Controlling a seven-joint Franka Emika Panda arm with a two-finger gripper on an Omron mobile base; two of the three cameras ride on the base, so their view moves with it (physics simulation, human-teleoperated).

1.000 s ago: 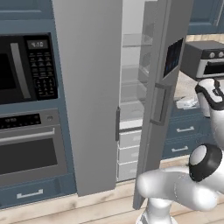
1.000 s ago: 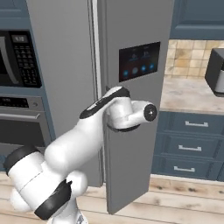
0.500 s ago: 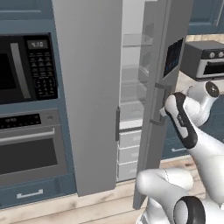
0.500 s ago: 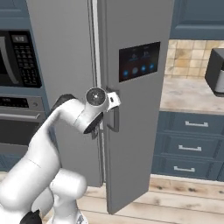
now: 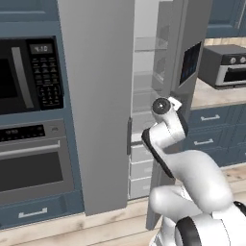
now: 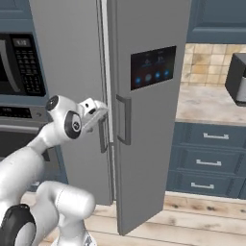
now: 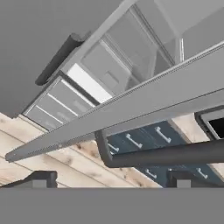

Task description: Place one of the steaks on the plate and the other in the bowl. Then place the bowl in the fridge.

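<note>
Gripper (image 7: 111, 178) spread wide, nothing between the two dark tips at the bottom of the hand view; nothing held. Poised just short of the fridge (image 5: 103, 96), facing the edge of its right-hand door (image 6: 144, 110). Door handle (image 7: 157, 155) (a dark bar) lying crosswise just beyond the tips, not touching them.

Right door partly open, swung out toward the base; left door shut. White interior (image 5: 144, 72) visible through the gap in the left base view: clear shelves above, white drawers (image 5: 140, 168) lower down. Same drawers seen in the hand view as pale stacked fronts past the door edge. Dark control panel (image 6: 153, 66) with small blue icons on the outer face of the open door.

Steaks, plate and bowl not identifiable in these views.

Black built-in microwave (image 5: 29, 74) left of the fridge, oven (image 5: 31, 161) beneath it. Blue cabinet drawers (image 6: 209, 161) right of the fridge under a pale counter (image 6: 206, 103). Grey toaster oven (image 5: 226, 65) standing on that counter. Light wood plank floor (image 6: 192, 226) below.
</note>
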